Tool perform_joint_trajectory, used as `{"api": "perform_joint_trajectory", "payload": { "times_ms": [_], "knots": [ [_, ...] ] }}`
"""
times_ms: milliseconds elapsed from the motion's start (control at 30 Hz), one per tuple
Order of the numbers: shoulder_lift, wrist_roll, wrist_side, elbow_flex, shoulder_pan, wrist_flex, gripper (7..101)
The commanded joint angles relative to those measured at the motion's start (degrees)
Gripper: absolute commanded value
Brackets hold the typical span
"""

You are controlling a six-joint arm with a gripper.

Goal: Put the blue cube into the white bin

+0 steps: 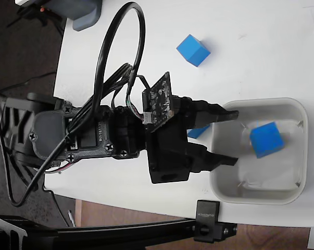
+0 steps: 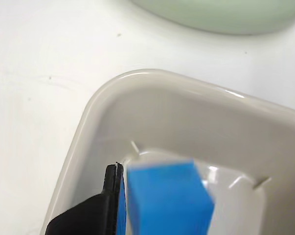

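Note:
In the fixed view the white bin (image 1: 297,112) sits on the right of the white table. One blue cube (image 1: 266,139) lies inside it, just beyond my fingertips. My gripper (image 1: 238,138) reaches over the bin's left rim, open, with its jaws wide apart and nothing between them. A second blue cube (image 1: 193,49) rests on the table above the arm. A blue corner of a third cube (image 1: 199,132) peeks out under the gripper beside the bin. In the wrist view the blue cube (image 2: 167,200) looks blurred inside the bin (image 2: 88,122), next to one black finger (image 2: 96,215).
A grey-blue object (image 1: 84,13) stands at the top left table corner. A black clamp (image 1: 211,225) grips the lower table edge below the bin. Black cables (image 1: 120,47) loop above the arm. A pale green rounded object (image 2: 225,14) lies beyond the bin in the wrist view.

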Motion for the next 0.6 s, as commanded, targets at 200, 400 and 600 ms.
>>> {"api": "perform_joint_trajectory", "payload": {
  "times_ms": [200, 400, 600],
  "knots": [
    [11.1, -0.2, -3.5, 7.6, -0.3, 1.3, 100.0],
    [31.0, 1.2, -5.4, 32.7, -0.4, 1.4, 100.0],
    [58.0, 5.5, -5.8, 63.4, -0.2, -1.4, 100.0]
  ]
}}
